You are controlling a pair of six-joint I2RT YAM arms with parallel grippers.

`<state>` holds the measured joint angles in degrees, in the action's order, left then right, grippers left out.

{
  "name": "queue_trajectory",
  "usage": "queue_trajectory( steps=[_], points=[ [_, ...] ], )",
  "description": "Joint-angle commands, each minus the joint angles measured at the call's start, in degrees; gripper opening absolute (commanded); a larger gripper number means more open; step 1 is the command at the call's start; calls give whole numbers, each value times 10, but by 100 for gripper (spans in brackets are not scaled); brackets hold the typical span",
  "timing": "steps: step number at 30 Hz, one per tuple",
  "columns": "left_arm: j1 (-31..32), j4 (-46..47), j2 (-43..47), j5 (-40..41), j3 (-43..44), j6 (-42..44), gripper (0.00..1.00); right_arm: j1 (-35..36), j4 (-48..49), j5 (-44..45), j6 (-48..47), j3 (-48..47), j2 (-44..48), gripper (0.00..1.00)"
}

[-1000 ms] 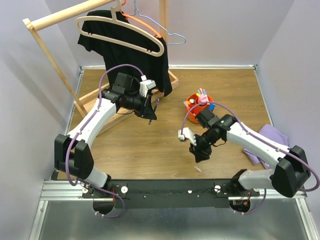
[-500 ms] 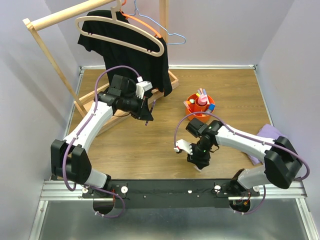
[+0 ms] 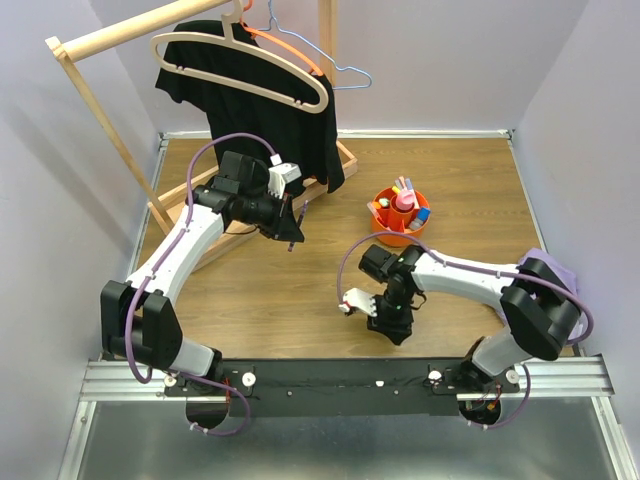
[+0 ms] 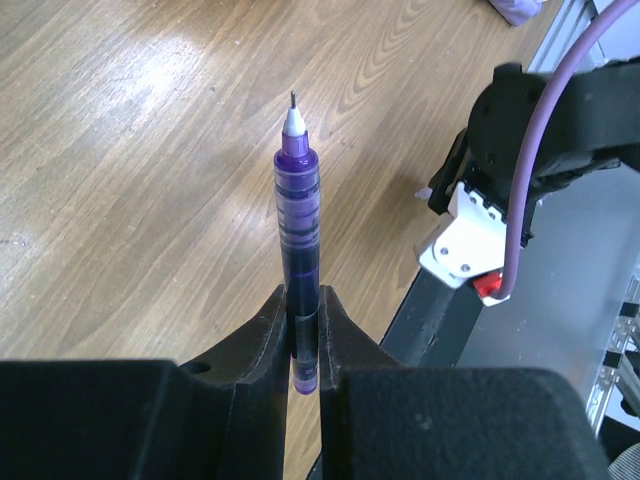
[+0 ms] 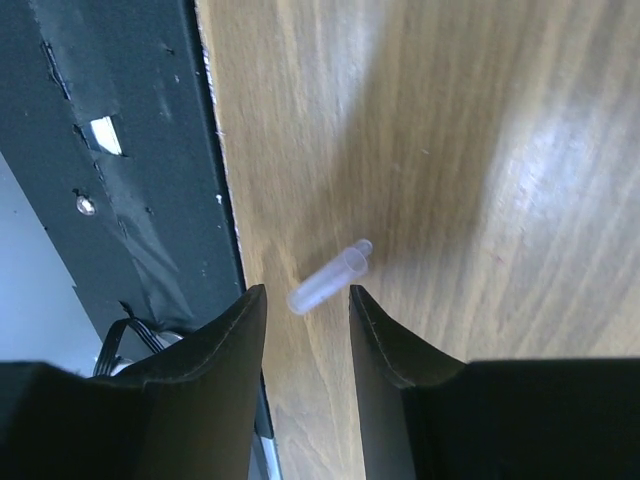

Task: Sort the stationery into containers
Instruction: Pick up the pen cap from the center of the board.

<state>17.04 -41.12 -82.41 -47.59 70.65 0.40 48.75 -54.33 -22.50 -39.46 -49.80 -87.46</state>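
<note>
Left fingers [image 4: 262, 335] clamp purple pen [image 4: 297, 215]; right fingers [image 5: 232, 345] spread over clear cap [image 5: 330, 280] at table edge [image 5: 228, 150].

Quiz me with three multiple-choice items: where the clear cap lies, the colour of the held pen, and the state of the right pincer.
1. Where does the clear cap lie?
A) in a container
B) on the wooden table, by its near edge
C) on the black shirt

2. What colour is the pen in the left pincer?
A) orange
B) green
C) purple

3. How is the right pincer?
A) open, empty
B) shut on the cap
C) shut on a marker

Answers:
1 B: the right wrist view shows it on wood beside the dark rail.
2 C: the left wrist view shows a purple barrel.
3 A: its fingers stand apart, with the cap lying free on the table.
</note>
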Motion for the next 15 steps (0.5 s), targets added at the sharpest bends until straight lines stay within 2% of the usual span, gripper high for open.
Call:
queue_trajectory(
  steps=[1,9,15],
  points=[
    [-8,15,16,-10,-10,-1,0,26,12,14,14,-14,-8,44],
    [-14,22,15,-14,-13,-1,0,53,43,55,40,2,-19,37],
    [-19,31,13,-20,-15,-20,0,67,64,87,54,18,-21,36]
  ],
)
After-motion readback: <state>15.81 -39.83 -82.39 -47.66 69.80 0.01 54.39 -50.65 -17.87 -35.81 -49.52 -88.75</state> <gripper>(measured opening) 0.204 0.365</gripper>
